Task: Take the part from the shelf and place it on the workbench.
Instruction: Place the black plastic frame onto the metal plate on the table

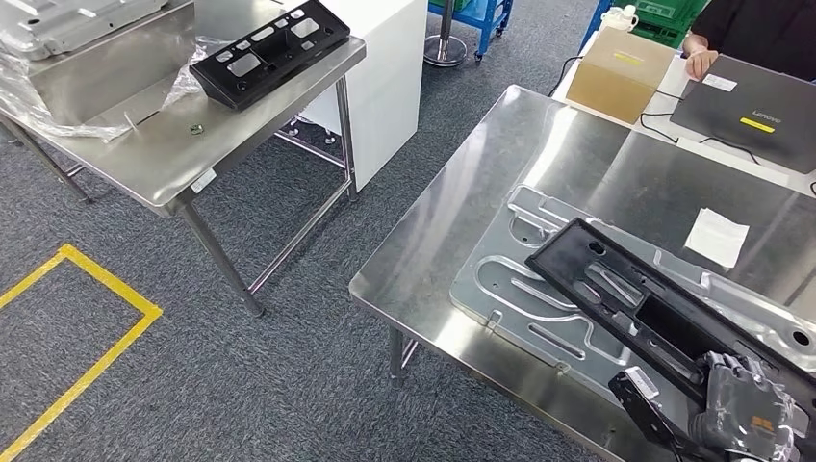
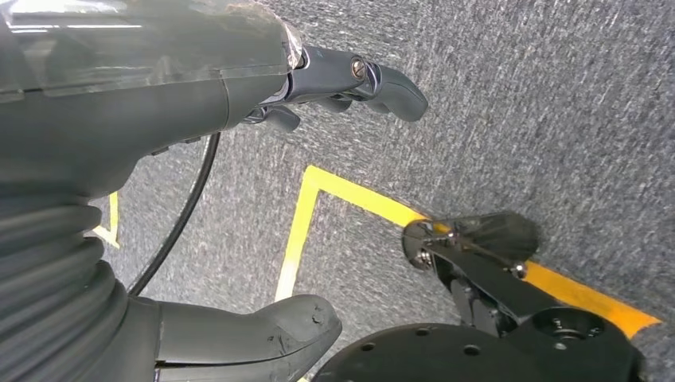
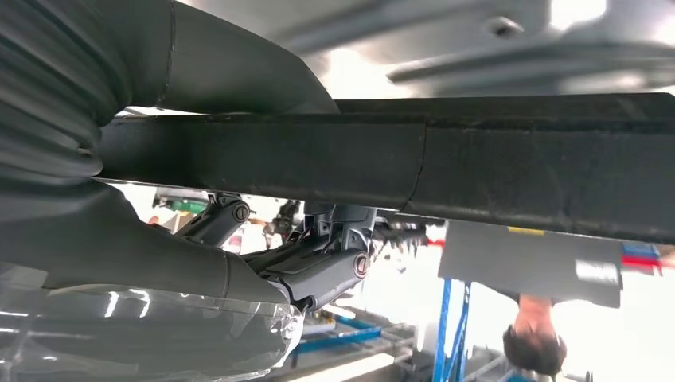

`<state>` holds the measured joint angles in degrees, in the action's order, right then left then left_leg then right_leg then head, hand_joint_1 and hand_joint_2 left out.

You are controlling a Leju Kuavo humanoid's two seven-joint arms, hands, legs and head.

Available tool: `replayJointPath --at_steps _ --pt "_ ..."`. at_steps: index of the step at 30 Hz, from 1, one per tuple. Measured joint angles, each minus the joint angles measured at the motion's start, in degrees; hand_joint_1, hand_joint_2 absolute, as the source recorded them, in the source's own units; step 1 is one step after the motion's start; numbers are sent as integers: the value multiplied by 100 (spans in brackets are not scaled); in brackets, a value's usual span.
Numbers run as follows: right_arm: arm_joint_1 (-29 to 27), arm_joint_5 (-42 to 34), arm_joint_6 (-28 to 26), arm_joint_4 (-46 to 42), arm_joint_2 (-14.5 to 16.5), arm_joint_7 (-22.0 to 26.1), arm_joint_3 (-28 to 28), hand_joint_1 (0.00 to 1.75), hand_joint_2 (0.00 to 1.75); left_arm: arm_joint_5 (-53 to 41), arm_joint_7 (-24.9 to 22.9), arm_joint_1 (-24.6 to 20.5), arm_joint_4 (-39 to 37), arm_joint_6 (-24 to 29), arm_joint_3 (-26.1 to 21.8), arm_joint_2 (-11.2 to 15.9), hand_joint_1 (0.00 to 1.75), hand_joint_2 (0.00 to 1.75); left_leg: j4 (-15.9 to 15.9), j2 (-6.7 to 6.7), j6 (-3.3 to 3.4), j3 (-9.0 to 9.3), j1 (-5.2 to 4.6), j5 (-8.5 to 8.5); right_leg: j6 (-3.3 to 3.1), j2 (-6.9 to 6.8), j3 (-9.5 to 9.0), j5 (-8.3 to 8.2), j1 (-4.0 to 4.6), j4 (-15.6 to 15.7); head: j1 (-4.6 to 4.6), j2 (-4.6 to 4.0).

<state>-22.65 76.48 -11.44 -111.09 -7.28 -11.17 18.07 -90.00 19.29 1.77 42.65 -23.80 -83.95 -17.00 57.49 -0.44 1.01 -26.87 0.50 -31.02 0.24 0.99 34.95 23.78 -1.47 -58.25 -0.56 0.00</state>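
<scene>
At four o'clock in the head view, the right hand (image 1: 746, 409), grey and plastic-covered, grips the near end of a long black moulded plastic part (image 1: 635, 298) with rectangular cut-outs; the part slants up toward ten o'clock over a flat silver stamped metal plate (image 1: 520, 289) that lies on the stainless steel worktop (image 1: 452, 221). Whether the part's far end touches the plate cannot be told. Right wrist view: thumb above and dark fingers (image 3: 318, 263) below close round the black bar (image 3: 477, 171). Left hand (image 2: 239, 159) hangs over grey carpet (image 2: 557, 95) crossed by yellow floor tape (image 2: 350, 195), thumb and fingers apart, nothing in it. At eleven o'clock, a second steel table (image 1: 164, 135) carries a similar black plastic part (image 1: 269, 48), clear plastic wrap (image 1: 38, 96) beside it. At one o'clock, past the worktop's far edge, a brown cardboard box (image 1: 616, 72) and a grey open laptop (image 1: 751, 111), a person's hand (image 1: 701, 63) by it. White paper square (image 1: 717, 236) lies on the worktop at three o'clock.
</scene>
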Motion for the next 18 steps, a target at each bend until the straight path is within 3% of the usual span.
replayJointPath --at_steps 3,5,10,15,18 --pt "-126 1 326 -77 248 273 468 175 175 1 61 -18 110 -21 -113 -32 0 175 -5 0 10 18 -1 -28 104 -3 -17 36 -3 8 -1 0" --pt "-157 18 450 -111 493 603 885 175 175 1 75 -20 189 -52 -193 -52 0 175 -14 0 9 30 -1 -42 133 -3 -21 52 -4 8 1 0" --pt "61 195 753 -203 1223 1647 2151 175 175 1 33 -40 310 -65 -346 -67 0 175 -52 3 -1 64 -1 -58 174 1 -28 79 -8 9 2 0" --pt "798 448 1162 -420 1980 3107 4056 175 175 1 70 -59 426 -93 -469 -107 0 175 -87 5 -6 93 -1 -60 187 2 -38 93 -8 8 2 0" --pt "1230 554 1303 -533 2233 3632 5084 175 175 2 80 -63 466 -104 -508 -126 0 175 -107 5 -7 115 -1 -60 183 2 -51 100 -9 8 2 0"
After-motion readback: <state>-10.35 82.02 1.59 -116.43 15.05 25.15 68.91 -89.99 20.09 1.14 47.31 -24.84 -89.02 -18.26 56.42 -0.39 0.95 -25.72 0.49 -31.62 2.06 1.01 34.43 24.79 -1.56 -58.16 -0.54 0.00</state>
